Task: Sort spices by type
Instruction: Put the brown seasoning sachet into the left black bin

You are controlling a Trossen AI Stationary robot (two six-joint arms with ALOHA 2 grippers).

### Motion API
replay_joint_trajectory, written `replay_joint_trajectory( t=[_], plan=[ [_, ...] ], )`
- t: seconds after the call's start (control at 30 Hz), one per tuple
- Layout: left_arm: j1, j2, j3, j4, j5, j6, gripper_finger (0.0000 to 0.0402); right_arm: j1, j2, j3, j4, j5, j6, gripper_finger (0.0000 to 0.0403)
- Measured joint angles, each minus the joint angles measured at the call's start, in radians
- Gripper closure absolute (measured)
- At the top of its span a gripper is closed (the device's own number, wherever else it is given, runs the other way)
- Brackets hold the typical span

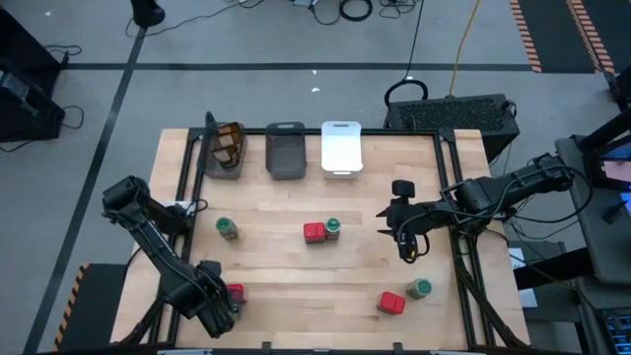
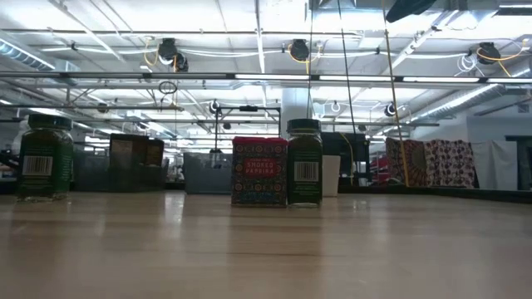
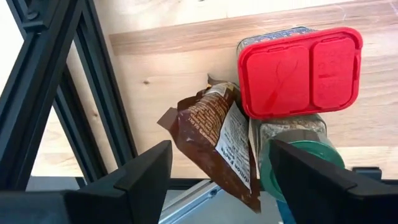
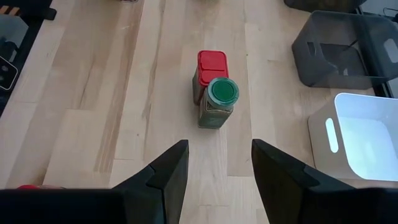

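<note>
Closest to my left wrist camera are the two dark fingers of the left hand, standing apart, with a crumpled brown packet in the gap between them but not yet clamped. Just past the fingertips a red-lidded tin and a green-lidded jar crowd against the packet, right at the worktop edge. I judge this to be the reach for the packet; the next move calls for closing on the packet alone without catching the jar beside it, then carrying it to the dark bin that already holds brown packets.

My right hand hovers with fingers apart and nothing between them; ahead of it stand a red tin and a jar, touching.

The overhead view hides the packet under my left arm and shows only a bit of red there, but it shows another tin and jar beside the right hand, and a lone jar out ahead of the left
</note>
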Motion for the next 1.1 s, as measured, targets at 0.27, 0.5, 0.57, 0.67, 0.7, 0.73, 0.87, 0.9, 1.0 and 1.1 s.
replay_joint_trajectory(
  t=[0.27, 0.5, 0.57, 0.67, 0.7, 0.73, 0.87, 0.9, 1.0, 1.1],
  plan=[
    [0.000, 0.002, -0.001, -0.010, 0.023, 0.008, 0.0200, 0.000, 0.000, 0.000, 0.000, 0.000, -0.016, 0.0243],
    [0.000, 0.004, -0.002, -0.022, 0.032, 0.018, 0.0258, 0.000, 0.000, 0.000, 0.000, 0.001, -0.041, 0.0243],
    [0.000, 0.004, -0.002, -0.022, 0.021, 0.033, 0.0269, 0.000, 0.000, 0.000, 0.000, 0.001, -0.045, 0.0243],
    [0.000, 0.004, -0.002, -0.017, -0.002, 0.043, 0.0277, 0.000, 0.000, 0.000, 0.000, 0.001, -0.049, 0.0243],
    [0.000, 0.004, -0.002, -0.017, -0.003, 0.044, 0.0277, 0.000, 0.000, 0.000, 0.000, 0.001, -0.049, 0.0243],
    [0.000, 0.004, -0.002, -0.018, -0.004, 0.045, 0.0278, 0.000, 0.000, 0.000, 0.000, 0.001, -0.049, 0.0243],
    [0.000, 0.004, -0.002, -0.018, -0.005, 0.085, 0.0278, 0.000, 0.000, 0.000, 0.000, 0.001, -0.050, 0.0243],
    [0.000, 0.004, -0.002, -0.018, -0.006, 0.091, 0.0278, 0.000, 0.000, 0.000, 0.000, 0.001, -0.049, 0.0243],
    [0.000, 0.004, -0.002, -0.018, -0.008, 0.097, 0.0279, 0.000, 0.000, 0.000, 0.000, 0.001, -0.049, 0.0243],
    [-0.005, 0.004, -0.002, -0.018, -0.009, 0.125, 0.0279, 0.000, 0.000, 0.000, 0.000, 0.001, -0.049, 0.0243]
  ],
)
